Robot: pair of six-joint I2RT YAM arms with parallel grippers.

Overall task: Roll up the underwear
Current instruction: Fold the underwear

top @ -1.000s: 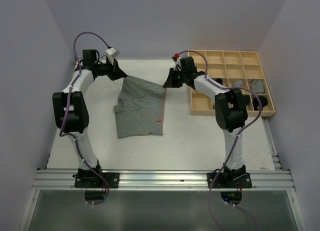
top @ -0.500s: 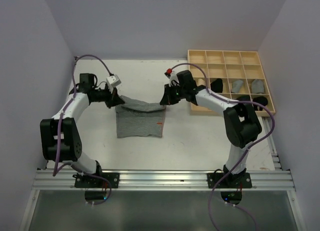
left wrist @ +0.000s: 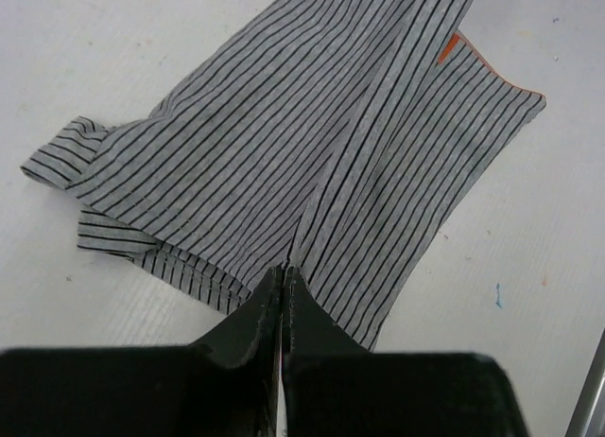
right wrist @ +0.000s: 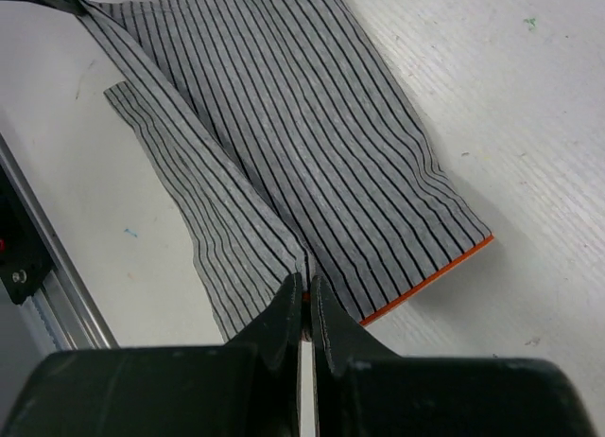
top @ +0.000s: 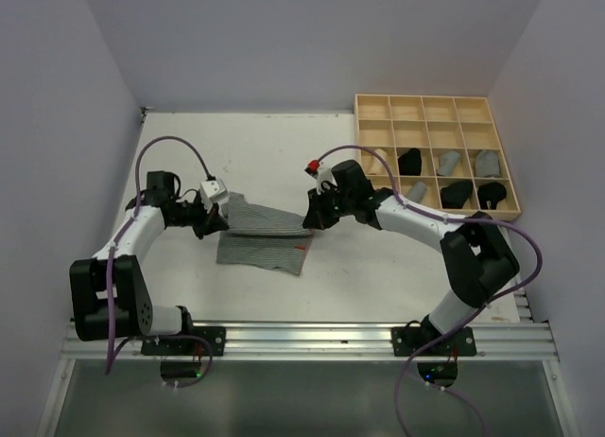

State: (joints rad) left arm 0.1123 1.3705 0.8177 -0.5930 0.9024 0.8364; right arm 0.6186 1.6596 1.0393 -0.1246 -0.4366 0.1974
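Note:
Grey underwear with thin black stripes and an orange hem (top: 260, 240) lies on the white table between the arms, its far edge lifted and drawn over the near part. At that edge's left corner, my left gripper (top: 219, 222) is shut on the cloth. In the left wrist view the striped underwear (left wrist: 312, 144) spreads away from the pinched jaws of the left gripper (left wrist: 284, 271). My right gripper (top: 310, 219) is shut on the right corner by the orange hem. The right wrist view shows the underwear (right wrist: 312, 134) folded in two layers ahead of the right gripper (right wrist: 307, 278).
A pale wooden grid tray (top: 378, 111) sits at the back right, with rolled black (top: 409, 160) and grey (top: 450, 159) garments in several compartments. A metal rail (top: 312, 338) runs along the near table edge. Walls close in on the left, back and right.
Both grippers have moved from the back of the table toward the near edge, carrying the underwear's far edge over the rest. The garment now lies shorter and folded.

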